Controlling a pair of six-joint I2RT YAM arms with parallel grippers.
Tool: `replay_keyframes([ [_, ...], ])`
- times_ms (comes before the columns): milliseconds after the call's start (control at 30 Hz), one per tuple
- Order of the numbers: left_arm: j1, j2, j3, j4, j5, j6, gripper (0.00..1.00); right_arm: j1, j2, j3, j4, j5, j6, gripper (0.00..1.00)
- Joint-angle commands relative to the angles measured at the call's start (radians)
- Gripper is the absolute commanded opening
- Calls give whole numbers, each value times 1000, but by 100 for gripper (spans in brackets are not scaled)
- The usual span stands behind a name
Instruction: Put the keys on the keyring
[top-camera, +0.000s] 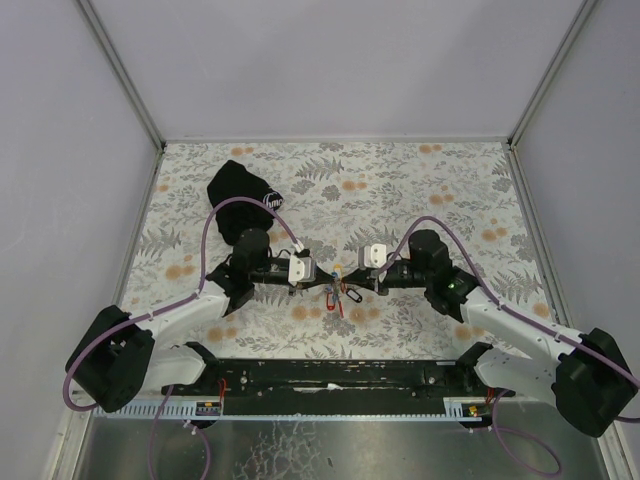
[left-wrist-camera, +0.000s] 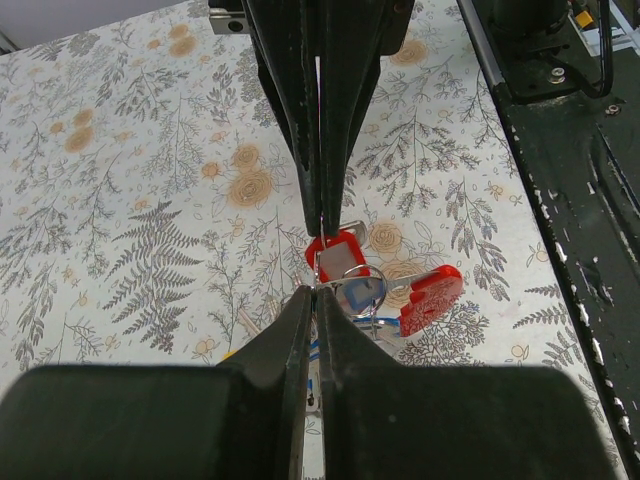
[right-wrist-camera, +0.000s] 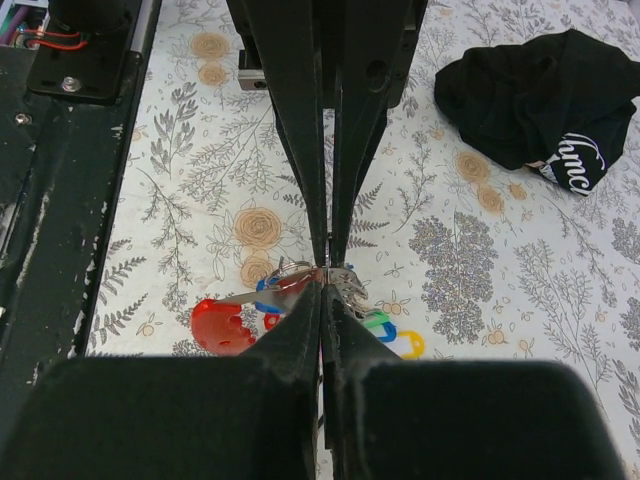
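Observation:
The keys (top-camera: 341, 292) hang in a small bunch between my two grippers at the table's middle. My left gripper (left-wrist-camera: 318, 292) is shut, with its tips pinched on the metal keyring (left-wrist-camera: 364, 288). A blue tag shows through the ring. My right gripper (right-wrist-camera: 322, 278) is shut, and its tips seem to pinch the key with the red tag (left-wrist-camera: 340, 258). A larger key with a red head (right-wrist-camera: 222, 325) sticks out sideways. Green and blue tags (right-wrist-camera: 381, 325) and a yellow tag (right-wrist-camera: 411, 345) hang below. The two grippers' tips nearly touch.
A black cloth pouch with a white logo (top-camera: 245, 195) lies at the back left, and also shows in the right wrist view (right-wrist-camera: 540, 90). The black base rail (top-camera: 330, 375) runs along the near edge. Purple cables loop over both arms.

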Motion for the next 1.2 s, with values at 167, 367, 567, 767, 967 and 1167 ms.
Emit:
replay_keyframes([
  [167, 4, 7, 38, 12, 23, 16, 0, 31, 13, 22, 14, 47, -38, 0],
  [367, 5, 8, 39, 7, 22, 15, 0, 35, -5, 18, 9, 72, -41, 0],
  [567, 5, 7, 40, -1, 11, 17, 0, 35, -30, 17, -13, 82, -49, 0],
  [767, 5, 11, 45, -6, 15, 18, 0, 36, -25, 20, -14, 80, -51, 0],
  [967, 5, 13, 46, -6, 20, 17, 0, 39, -12, 27, -11, 72, -53, 0],
  [1167, 5, 19, 49, -7, 27, 16, 0, 42, -10, 29, -10, 72, -55, 0],
])
